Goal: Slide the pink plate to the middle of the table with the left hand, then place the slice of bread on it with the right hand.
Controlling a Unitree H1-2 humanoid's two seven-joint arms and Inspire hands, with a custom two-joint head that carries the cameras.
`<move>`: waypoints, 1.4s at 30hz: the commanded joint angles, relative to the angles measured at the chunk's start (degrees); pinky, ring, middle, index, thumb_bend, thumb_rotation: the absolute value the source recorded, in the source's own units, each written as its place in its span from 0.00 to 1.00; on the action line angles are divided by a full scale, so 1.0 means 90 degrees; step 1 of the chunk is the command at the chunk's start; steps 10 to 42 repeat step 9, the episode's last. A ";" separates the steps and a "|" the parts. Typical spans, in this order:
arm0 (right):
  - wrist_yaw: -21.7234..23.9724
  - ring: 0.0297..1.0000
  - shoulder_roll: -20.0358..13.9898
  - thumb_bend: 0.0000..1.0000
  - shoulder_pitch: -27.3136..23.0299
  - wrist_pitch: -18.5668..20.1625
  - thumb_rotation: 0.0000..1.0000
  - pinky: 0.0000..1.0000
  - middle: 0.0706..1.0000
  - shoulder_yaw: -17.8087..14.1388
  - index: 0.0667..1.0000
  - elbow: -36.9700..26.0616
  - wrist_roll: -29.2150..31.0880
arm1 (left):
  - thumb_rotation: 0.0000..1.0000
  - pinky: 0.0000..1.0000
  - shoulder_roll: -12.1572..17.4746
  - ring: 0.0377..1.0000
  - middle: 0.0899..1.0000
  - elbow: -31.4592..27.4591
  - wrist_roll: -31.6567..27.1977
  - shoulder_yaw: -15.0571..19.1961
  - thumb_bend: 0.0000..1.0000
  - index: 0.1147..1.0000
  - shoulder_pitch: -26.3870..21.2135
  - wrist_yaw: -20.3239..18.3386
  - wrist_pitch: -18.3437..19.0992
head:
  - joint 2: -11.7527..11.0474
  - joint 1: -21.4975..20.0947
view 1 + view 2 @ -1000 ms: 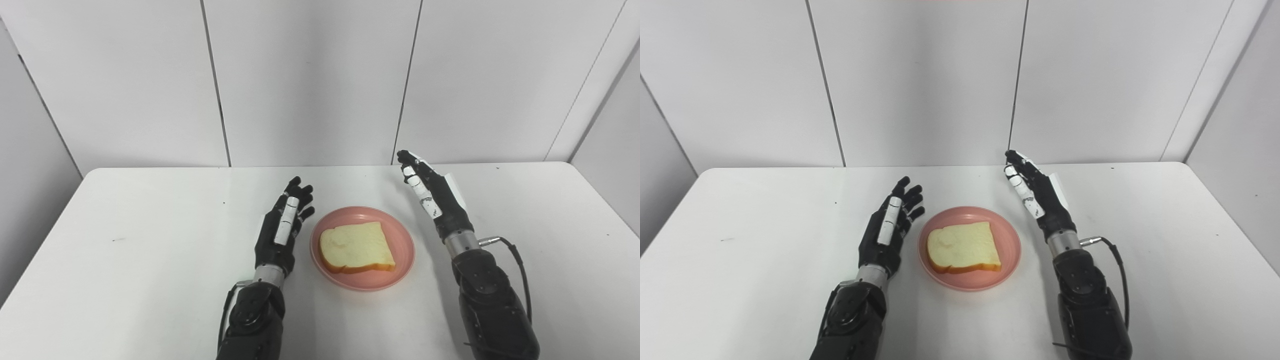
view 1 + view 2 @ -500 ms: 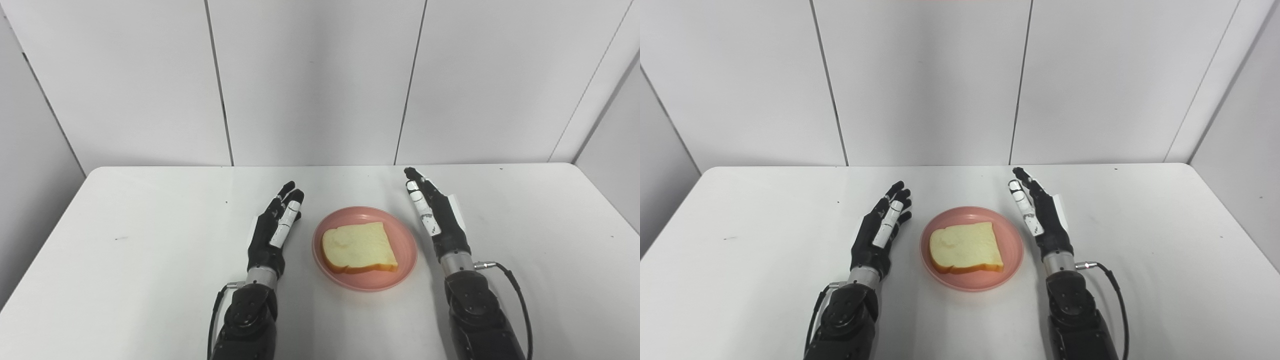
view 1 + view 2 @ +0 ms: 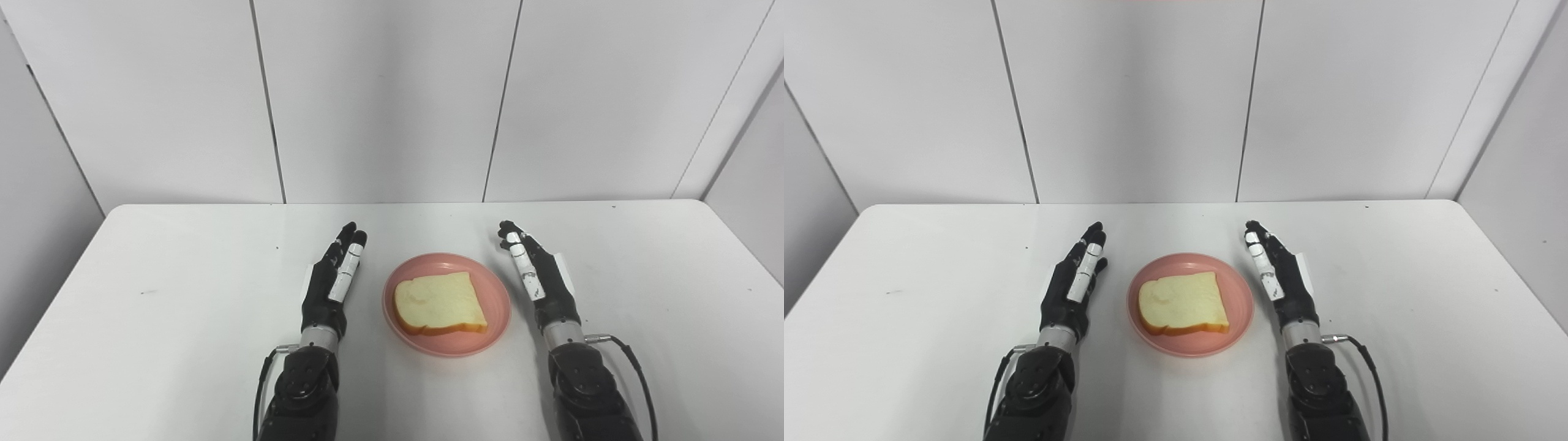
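The pink plate (image 3: 490, 324) sits near the middle of the white table, toward the front. A slice of bread (image 3: 438, 302) lies flat on it. My left hand (image 3: 331, 285) rests just left of the plate, fingers stretched forward and close together, holding nothing. To the plate's right my right hand (image 3: 539, 275) mirrors it, open and empty. Neither hand touches the plate or the bread.
The white table (image 3: 184, 257) has rounded far corners and ends at white wall panels (image 3: 380, 98) behind. A cable (image 3: 637, 373) loops off my right wrist. A small dark speck (image 3: 144, 293) marks the table at left.
My right hand has drawn back toward me and lowered beside the plate; it came down from a raised pose. Plate and bread stayed put. The camera shifted slightly.
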 commanded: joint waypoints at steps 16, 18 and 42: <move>-0.0124 0.85 0.0026 0.75 -0.0049 0.0253 1.00 0.95 0.82 0.0037 0.80 -0.0190 0.0059 | 0.71 1.00 -0.0135 1.00 0.97 0.0198 0.0022 0.0015 0.81 0.80 -0.0051 0.0282 0.0202 | -0.0004 0.0010; -0.0124 0.85 0.0026 0.75 -0.0049 0.0253 1.00 0.95 0.82 0.0037 0.80 -0.0190 0.0059 | 0.71 1.00 -0.0135 1.00 0.97 0.0198 0.0022 0.0015 0.81 0.80 -0.0051 0.0282 0.0202 | -0.0004 0.0010; -0.0124 0.85 0.0026 0.75 -0.0049 0.0253 1.00 0.95 0.82 0.0037 0.80 -0.0190 0.0059 | 0.71 1.00 -0.0135 1.00 0.97 0.0198 0.0022 0.0015 0.81 0.80 -0.0051 0.0282 0.0202 | -0.0004 0.0010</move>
